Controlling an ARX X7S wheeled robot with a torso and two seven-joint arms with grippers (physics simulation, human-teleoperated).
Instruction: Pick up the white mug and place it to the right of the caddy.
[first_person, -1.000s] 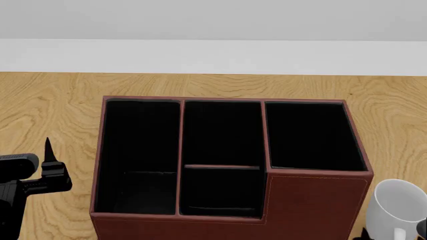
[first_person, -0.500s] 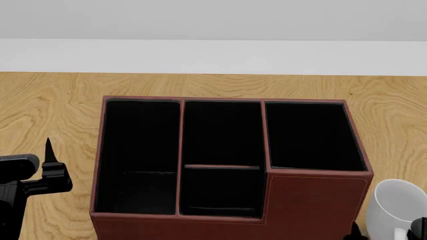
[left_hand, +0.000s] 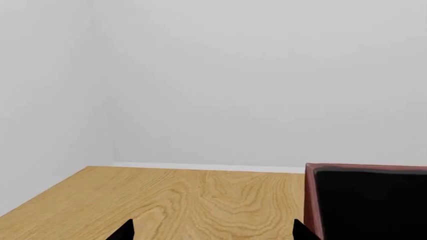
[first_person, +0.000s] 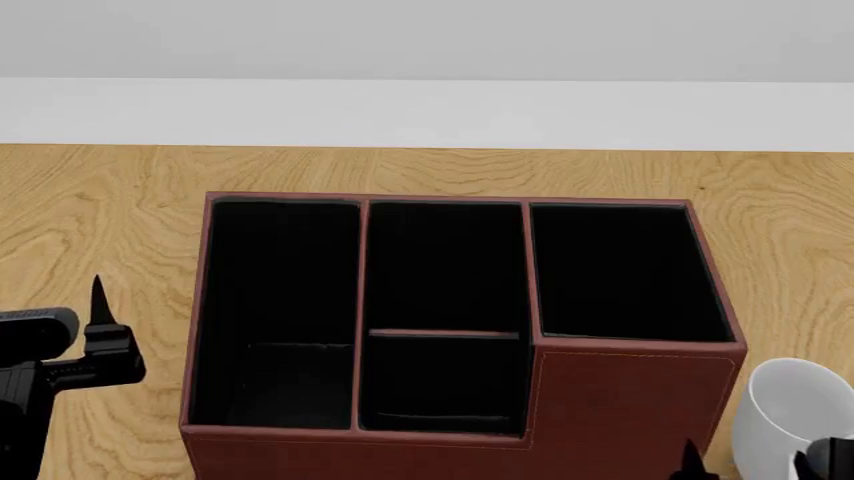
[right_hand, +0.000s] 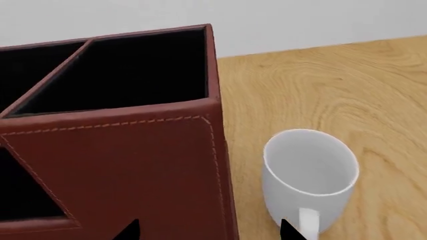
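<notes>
The white mug stands upright on the wooden table, just right of the caddy's front right corner. In the right wrist view the mug is apart from the caddy's wall, with its handle towards the camera. My right gripper is open and empty; its fingertips straddle the caddy's corner beside the mug. In the head view it shows at the bottom edge. My left gripper is open and empty, left of the caddy; in the left wrist view only its tips show.
The wooden table runs back to a white wall. The caddy's corner shows in the left wrist view, with bare table in front of the gripper.
My right gripper has moved left in the head view, and its two fingertips now show at the bottom edge. The mug, the caddy and the left arm have not moved.
</notes>
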